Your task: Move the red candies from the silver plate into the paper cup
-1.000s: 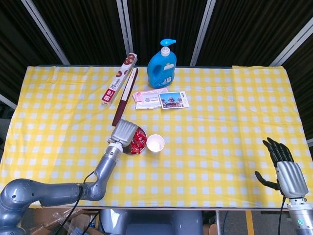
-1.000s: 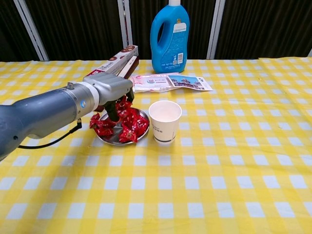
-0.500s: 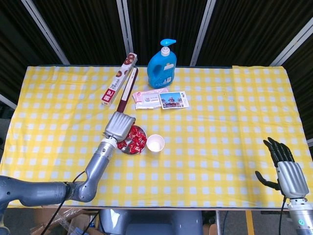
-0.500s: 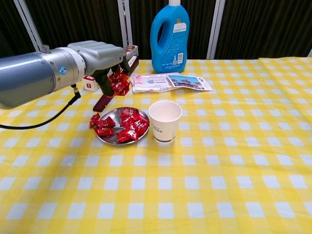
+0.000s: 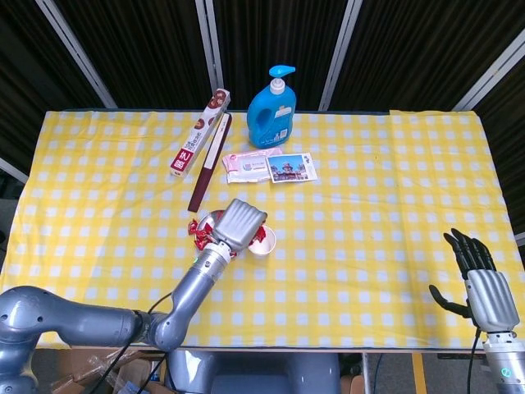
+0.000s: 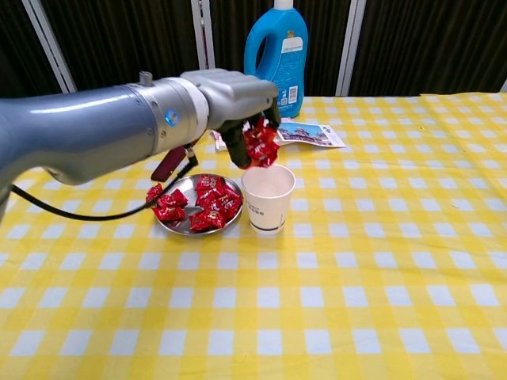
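left hand [image 6: 247, 119] grips red candies [image 6: 260, 147] above paper cup [image 6: 268, 196] rim | right hand [image 5: 484, 283] spread, holding nothing (table's near edge)

red candies [image 6: 260, 148] bunched just above the upright white paper cup [image 6: 268, 198], more candies [image 6: 198, 204] piled on silver plate [image 6: 181, 224] left of cup

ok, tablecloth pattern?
Yellow and white checks on the tablecloth, clearest in the chest view.

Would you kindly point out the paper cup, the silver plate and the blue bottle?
paper cup [image 6: 268, 207], chest view, front wall.
silver plate [image 6: 183, 224], chest view, bare near rim.
blue bottle [image 5: 271, 116], head view, body.
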Available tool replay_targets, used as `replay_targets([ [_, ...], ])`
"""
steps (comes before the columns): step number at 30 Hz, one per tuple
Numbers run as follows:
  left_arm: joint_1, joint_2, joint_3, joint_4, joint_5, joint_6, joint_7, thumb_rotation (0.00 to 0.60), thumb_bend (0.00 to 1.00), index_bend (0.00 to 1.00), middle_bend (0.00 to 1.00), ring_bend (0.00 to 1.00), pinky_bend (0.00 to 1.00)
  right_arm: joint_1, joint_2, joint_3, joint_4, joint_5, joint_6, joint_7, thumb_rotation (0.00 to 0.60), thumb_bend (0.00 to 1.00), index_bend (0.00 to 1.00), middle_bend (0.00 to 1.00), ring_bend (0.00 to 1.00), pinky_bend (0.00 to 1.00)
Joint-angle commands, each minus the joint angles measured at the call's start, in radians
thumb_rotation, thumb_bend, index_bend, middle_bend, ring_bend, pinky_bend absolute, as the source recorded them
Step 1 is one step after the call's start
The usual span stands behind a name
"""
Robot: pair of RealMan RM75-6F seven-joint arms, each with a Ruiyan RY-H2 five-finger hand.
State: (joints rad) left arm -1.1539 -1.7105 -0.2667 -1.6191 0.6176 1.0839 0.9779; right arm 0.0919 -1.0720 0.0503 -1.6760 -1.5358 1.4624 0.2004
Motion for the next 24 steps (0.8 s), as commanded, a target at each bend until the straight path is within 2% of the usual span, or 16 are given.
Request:
replay_targets([
  [1,-0.028,-0.037,0.012,0.032,-0.026,-0.004,0.027,0.6,0.46,0.59,0.7,0.89,0.94,-0.001,0.0,0.001,0.0,-0.002,0.004,0.002,0.6,0.36,0.0,0.0,0.0,0.0],
  [9,-0.049,-0.068,0.022,0.073,-0.05,0.002,0.046,0.6,0.45,0.58,0.68,0.89,0.94,-0.003,0.002,0.004,0.0,-0.003,0.011,0.016,0.6,0.36,0.0,0.0,0.0,0.0],
  [14,-0.052,-0.068,0.021,0.077,-0.048,0.01,0.04,0.6,0.33,0.51,0.58,0.89,0.94,-0.002,0.003,0.004,0.0,-0.007,0.013,0.018,0.6,0.36,0.0,0.0,0.0,0.0],
  [24,-0.042,-0.069,0.027,0.069,-0.013,0.028,0.006,0.6,0.3,0.43,0.43,0.89,0.94,-0.005,0.002,0.003,-0.002,-0.008,0.016,0.013,0.6,0.36,0.0,0.0,0.0,0.0],
])
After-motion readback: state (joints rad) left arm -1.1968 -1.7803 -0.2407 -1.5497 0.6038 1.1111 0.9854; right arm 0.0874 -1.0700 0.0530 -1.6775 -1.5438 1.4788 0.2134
